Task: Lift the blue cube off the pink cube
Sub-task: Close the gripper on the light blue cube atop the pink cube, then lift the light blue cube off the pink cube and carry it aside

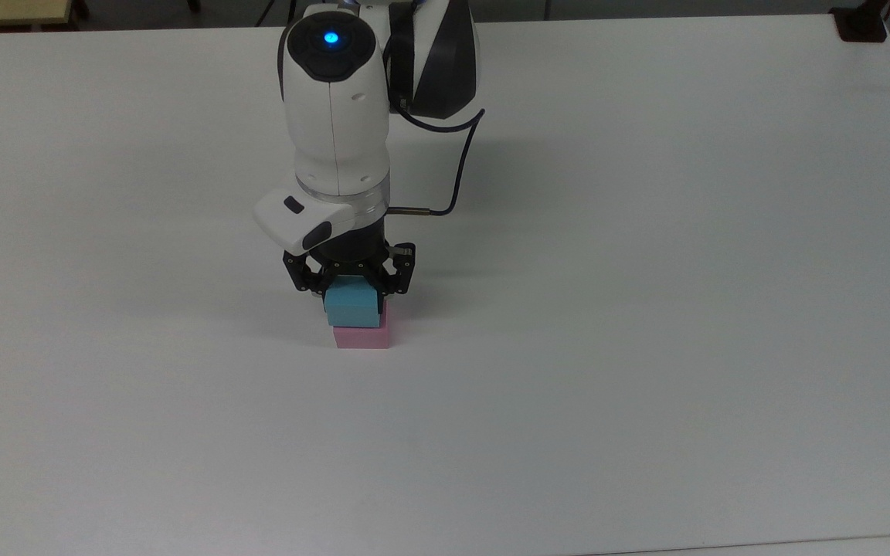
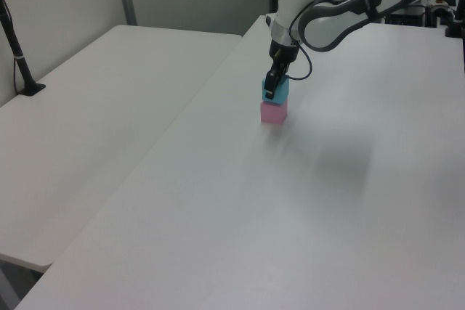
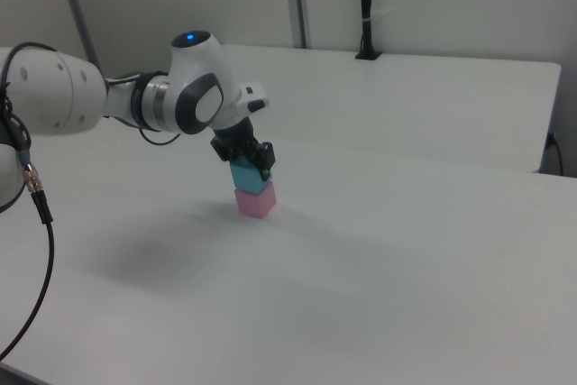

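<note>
Light-blue matte foam cube (image 1: 351,306), plain-faced, square-edged: sits atop pastel-pink matte foam cube (image 1: 362,336) on smooth white table (image 1: 646,309), clamped between black fingers (image 1: 312,283) of gripper (image 1: 350,287).

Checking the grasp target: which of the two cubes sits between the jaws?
The blue cube, stacked on top; the pink cube lies beneath it on the table, below the jaws.
</note>
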Robot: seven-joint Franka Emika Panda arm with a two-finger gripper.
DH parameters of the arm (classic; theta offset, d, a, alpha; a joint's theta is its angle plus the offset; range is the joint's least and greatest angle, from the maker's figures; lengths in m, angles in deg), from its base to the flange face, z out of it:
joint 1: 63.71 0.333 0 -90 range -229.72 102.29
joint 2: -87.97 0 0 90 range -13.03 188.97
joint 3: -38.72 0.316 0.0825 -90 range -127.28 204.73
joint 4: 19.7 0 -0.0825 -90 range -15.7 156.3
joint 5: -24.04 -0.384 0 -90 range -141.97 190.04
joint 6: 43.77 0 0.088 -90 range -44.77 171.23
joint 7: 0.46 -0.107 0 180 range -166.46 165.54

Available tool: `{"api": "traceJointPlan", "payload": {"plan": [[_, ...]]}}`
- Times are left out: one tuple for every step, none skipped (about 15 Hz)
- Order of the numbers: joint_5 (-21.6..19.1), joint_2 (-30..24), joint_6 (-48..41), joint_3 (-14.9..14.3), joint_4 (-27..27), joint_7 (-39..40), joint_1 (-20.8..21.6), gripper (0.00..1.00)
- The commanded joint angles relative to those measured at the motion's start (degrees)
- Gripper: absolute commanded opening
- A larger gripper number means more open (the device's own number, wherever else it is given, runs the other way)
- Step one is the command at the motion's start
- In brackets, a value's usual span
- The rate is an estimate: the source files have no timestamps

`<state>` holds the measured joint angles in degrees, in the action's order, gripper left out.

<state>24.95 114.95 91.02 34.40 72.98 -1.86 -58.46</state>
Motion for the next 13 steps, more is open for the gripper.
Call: {"api": "traceJointPlan", "payload": {"plan": [[0.94, -5.43, -1.01, -0.25, 2.06, -0.71, 0.38, 0.31], [0.85, -7.71, -3.54, -0.25, 2.76, -0.62, 0.37, 0.32], [0.85, -9.21, -5.65, -0.25, 3.73, -0.19, 0.37, 0.32], [0.59, -10.44, -7.33, -0.25, 4.43, 0.52, 0.46, 0.32], [0.50, -12.02, -8.82, -0.25, 5.74, 1.13, 0.46, 0.32], [0.49, -14.04, -11.01, -0.25, 8.19, 2.18, 0.55, 0.32], [0.49, -16.41, -13.04, -0.16, 11.44, 4.11, 0.55, 0.32], [0.41, -18.78, -14.10, -0.16, 14.69, 6.13, 0.55, 0.35], [0.41, -22.20, -15.33, -0.16, 19.25, 7.71, 0.55, 0.36], [0.41, -24.06, -16.39, -0.16, 21.21, 8.43, 0.55, 0.36], [0.41, -25.39, -18.57, -0.16, 22.62, 9.39, 0.46, 0.36], [0.41, -26.96, -22.68, -0.16, 23.94, 11.49, 0.20, 0.36], [0.32, -27.68, -25.34, -0.25, 24.91, 12.73, 0.02, 0.36]]}}
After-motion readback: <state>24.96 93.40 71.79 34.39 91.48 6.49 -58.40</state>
